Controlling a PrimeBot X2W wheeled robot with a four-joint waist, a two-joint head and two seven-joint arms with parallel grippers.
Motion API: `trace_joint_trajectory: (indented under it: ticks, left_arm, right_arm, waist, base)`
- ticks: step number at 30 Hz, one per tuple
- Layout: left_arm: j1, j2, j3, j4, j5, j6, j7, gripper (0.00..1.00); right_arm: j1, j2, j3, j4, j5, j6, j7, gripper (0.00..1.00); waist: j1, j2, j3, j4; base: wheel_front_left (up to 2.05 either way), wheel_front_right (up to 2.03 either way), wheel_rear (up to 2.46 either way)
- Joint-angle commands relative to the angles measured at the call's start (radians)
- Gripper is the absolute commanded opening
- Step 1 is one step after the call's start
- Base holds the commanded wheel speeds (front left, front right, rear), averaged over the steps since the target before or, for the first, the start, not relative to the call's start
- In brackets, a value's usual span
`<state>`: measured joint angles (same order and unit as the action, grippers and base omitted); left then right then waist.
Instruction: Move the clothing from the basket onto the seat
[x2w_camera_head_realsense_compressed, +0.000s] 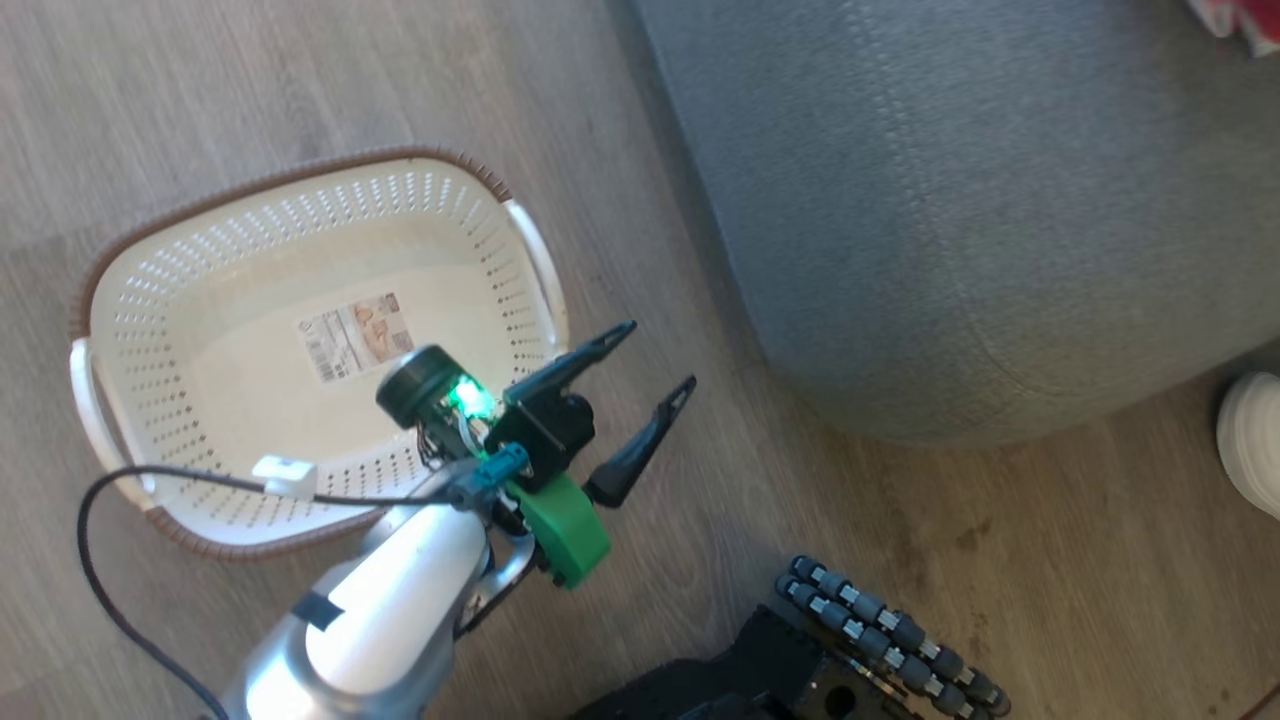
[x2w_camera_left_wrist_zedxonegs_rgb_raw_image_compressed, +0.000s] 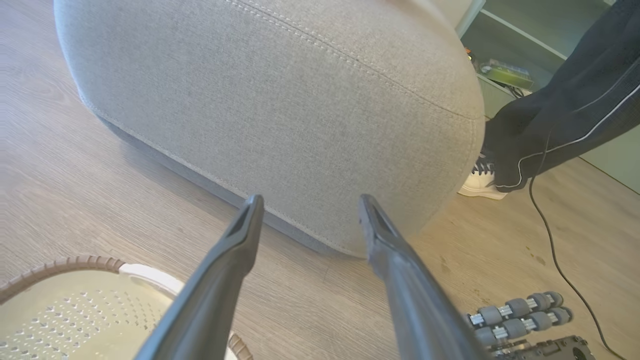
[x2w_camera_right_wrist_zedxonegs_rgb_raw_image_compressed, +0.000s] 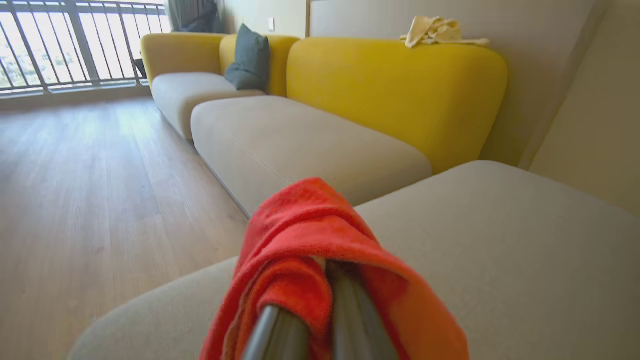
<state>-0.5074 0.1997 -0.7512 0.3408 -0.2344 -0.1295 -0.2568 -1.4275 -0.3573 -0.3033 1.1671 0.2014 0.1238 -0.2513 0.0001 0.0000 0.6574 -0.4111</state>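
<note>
The cream basket (x2w_camera_head_realsense_compressed: 200, 300) stands on the wooden floor with nothing in it, its label sticker showing on the base. My left gripper (x2w_camera_head_realsense_compressed: 660, 353) hovers open just right of the basket, between it and the grey seat (x2w_camera_head_realsense_compressed: 960, 200), with nothing between its fingers. In the left wrist view the open left gripper (x2w_camera_left_wrist_zedxonegs_rgb_raw_image_compressed: 310, 200) points at the seat's rounded side (x2w_camera_left_wrist_zedxonegs_rgb_raw_image_compressed: 300, 100), and the basket rim (x2w_camera_left_wrist_zedxonegs_rgb_raw_image_compressed: 75, 262) sits at lower left. My right gripper (x2w_camera_right_wrist_zedxonegs_rgb_raw_image_compressed: 320, 280) is shut on red clothing (x2w_camera_right_wrist_zedxonegs_rgb_raw_image_compressed: 310, 225), which drapes over its fingers above the seat cushion (x2w_camera_right_wrist_zedxonegs_rgb_raw_image_compressed: 500, 250). A bit of this clothing (x2w_camera_head_realsense_compressed: 1245, 20) shows at the head view's top right.
A person stands right of the seat, with a white shoe (x2w_camera_head_realsense_compressed: 1250, 440) and a dark trouser leg (x2w_camera_left_wrist_zedxonegs_rgb_raw_image_compressed: 575, 100); a thin cable (x2w_camera_left_wrist_zedxonegs_rgb_raw_image_compressed: 550, 235) hangs by it. My base with grey rollers (x2w_camera_head_realsense_compressed: 880, 630) is at the bottom. Yellow sofa backs (x2w_camera_right_wrist_zedxonegs_rgb_raw_image_compressed: 400, 85) rise behind more grey cushions.
</note>
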Motion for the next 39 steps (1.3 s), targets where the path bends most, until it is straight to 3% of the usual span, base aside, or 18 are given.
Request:
trace_joint_trajectory:
  ticks: [1, 5, 8, 16, 17, 18, 19, 20, 31, 39]
  left_arm:
    - [-0.019, -0.001, 0.024, -0.034, 0.016, -0.001, -0.005, 1.0]
    - [-0.024, -0.005, 0.033, -0.038, 0.02, -0.001, -0.005, 1.0]
    - [-0.019, -0.006, 0.038, -0.039, 0.023, -0.001, -0.005, 1.0]
    - [-0.009, -0.002, 0.044, -0.038, 0.026, -0.001, -0.005, 1.0]
    - [-0.008, -0.001, 0.045, -0.037, 0.026, -0.001, -0.005, 1.0]
    - [-0.006, -0.001, 0.048, -0.036, 0.025, -0.001, -0.005, 1.0]
    - [-0.003, -0.001, 0.05, -0.035, 0.023, -0.001, -0.005, 1.0]
    - [-0.002, -0.001, 0.05, -0.033, 0.023, -0.001, -0.005, 1.0]
    - [0.02, -0.019, 0.041, -0.023, 0.013, -0.001, -0.005, 1.0]
    - [0.063, -0.058, 0.055, -0.026, -0.006, -0.001, -0.005, 1.0]
  right_arm:
    - [-0.034, -0.038, -0.03, -0.073, -0.02, 0.007, -0.01, 0.0]
    - [0.006, -0.004, -0.182, -0.21, -0.132, 0.007, -0.01, 0.0]
    - [0.04, 0.026, -0.225, -0.123, -0.262, 0.007, -0.01, 0.0]
    - [0.034, 0.034, -0.333, 0.052, -0.414, 0.007, 0.039, 0.0]
    - [0.034, 0.036, -0.34, 0.06, -0.427, 0.007, 0.045, 0.04]
    - [0.037, 0.038, -0.349, 0.066, -0.437, 0.007, 0.05, 0.15]
    - [0.041, 0.039, -0.355, 0.07, -0.45, 0.007, 0.056, 0.36]
    - [0.044, 0.04, -0.36, 0.072, -0.463, 0.007, 0.059, 1.0]
    - [0.071, 0.07, -0.393, 0.09, -0.566, 0.007, 0.107, 1.0]
    - [0.109, 0.096, -0.392, 0.106, -0.586, 0.007, 0.107, 1.0]
  waist:
    - [-0.0001, 0.0, 0.014, 0.015]
    - [-0.0001, 0.0, 0.026, 0.029]
    - [-0.0001, 0.0, 0.027, 0.032]
    - [-0.0001, 0.0, 0.024, 0.03]
    - [-0.0001, 0.0, 0.02, 0.029]
    - [-0.0001, 0.0, 0.016, 0.027]
    - [-0.0001, 0.0, 0.011, 0.025]
    - [-0.0001, 0.0, 0.006, 0.022]
    - [-0.0001, 0.0, -0.079, -0.006]
    - [-0.0001, 0.0, -0.213, -0.027]
  base:
    - [0.0, 0.0, 0.0]
    - [0.0, 0.0, 0.0]
    - [0.0, 0.0, 0.0]
    - [0.0, 0.0, 0.0]
    - [0.0, 0.0, 0.0]
    - [0.0, 0.0, 0.0]
    - [0.0, 0.0, 0.0]
    - [0.0, 0.0, 0.0]
    - [0.0, 0.0, 0.0]
    - [0.0, 0.0, 0.0]
